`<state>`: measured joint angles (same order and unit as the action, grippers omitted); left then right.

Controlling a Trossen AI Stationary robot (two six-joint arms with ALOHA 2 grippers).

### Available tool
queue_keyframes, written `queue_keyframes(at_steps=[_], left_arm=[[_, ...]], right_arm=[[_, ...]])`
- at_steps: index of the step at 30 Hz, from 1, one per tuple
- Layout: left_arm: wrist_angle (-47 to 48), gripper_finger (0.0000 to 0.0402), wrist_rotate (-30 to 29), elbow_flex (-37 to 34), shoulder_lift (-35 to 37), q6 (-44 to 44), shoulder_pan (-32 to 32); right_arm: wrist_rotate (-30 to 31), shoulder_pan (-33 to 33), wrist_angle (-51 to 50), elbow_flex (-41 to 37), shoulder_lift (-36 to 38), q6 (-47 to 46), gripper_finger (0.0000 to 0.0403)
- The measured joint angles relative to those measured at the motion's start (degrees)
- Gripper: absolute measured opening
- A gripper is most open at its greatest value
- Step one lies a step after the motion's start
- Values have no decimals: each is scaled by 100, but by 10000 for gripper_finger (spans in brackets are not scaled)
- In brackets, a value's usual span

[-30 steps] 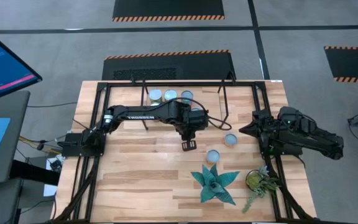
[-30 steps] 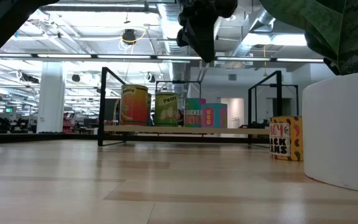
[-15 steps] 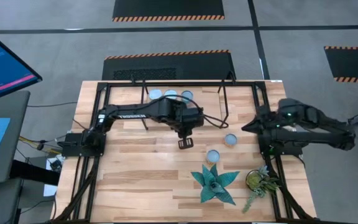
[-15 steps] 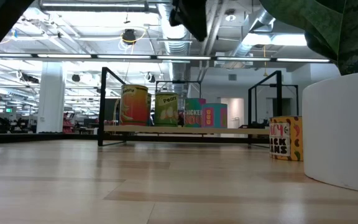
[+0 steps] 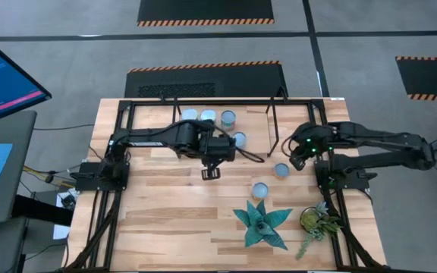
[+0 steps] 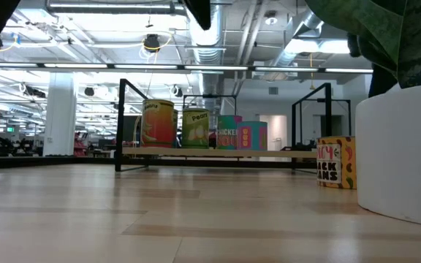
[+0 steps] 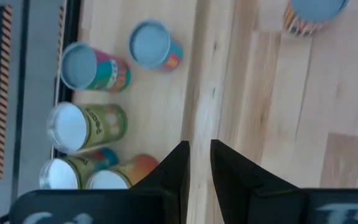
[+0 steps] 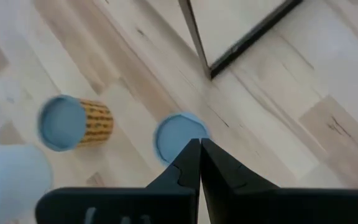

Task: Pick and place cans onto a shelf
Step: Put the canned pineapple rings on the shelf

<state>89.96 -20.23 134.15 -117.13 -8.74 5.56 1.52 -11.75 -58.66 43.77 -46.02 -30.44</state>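
Several cans point(image 5: 207, 117) stand upright in a cluster on the shelf point(image 5: 271, 125) at the table's far side; they also show in the left wrist view point(image 7: 79, 65) and the low view point(image 6: 158, 123). Two loose cans stand on the table: one point(image 5: 281, 171) beside the shelf's right end, and an orange-labelled one point(image 5: 260, 189) nearer the plants. My left gripper point(image 5: 211, 173) hovers over bare table near the shelf, slightly open and empty point(image 7: 199, 163). My right gripper point(image 5: 293, 159) is shut and empty, above the first loose can point(image 8: 179, 137).
A teal plant in a white pot point(image 5: 262, 222) and a green plant point(image 5: 315, 222) stand at the near right. The white pot fills the right of the low view point(image 6: 400, 153). The shelf's black rods point(image 8: 241, 43) rise near the right gripper. The black table frame point(image 5: 120, 152) runs along the edges.
My left gripper has moved up and toward the table's left edge, leaving the low view almost entirely. My right arm has stretched out from the right edge toward the loose can beside the shelf. No can has moved.
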Motion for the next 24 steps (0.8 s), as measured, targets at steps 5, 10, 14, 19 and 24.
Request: queue_keyframes(at_steps=[5,10,14,19,24], left_arm=[[-6,52,-247,-639,538,-265,167],[-394,52,-788,-2280,1730,-1006,362],[-1950,52,-902,-4195,2909,-1377,448],[-4342,52,-737,-6262,4115,-1615,433],[-5094,52,-741,-7223,4695,-1802,431]], right_arm=[[1,-74,4,-2,-360,-203,38],[2,-63,87,-2,-476,-214,38],[2,-63,82,-2,-530,-214,38],[-5,-59,100,0,-671,-214,38],[-1,-72,138,-2,-909,-311,38]])
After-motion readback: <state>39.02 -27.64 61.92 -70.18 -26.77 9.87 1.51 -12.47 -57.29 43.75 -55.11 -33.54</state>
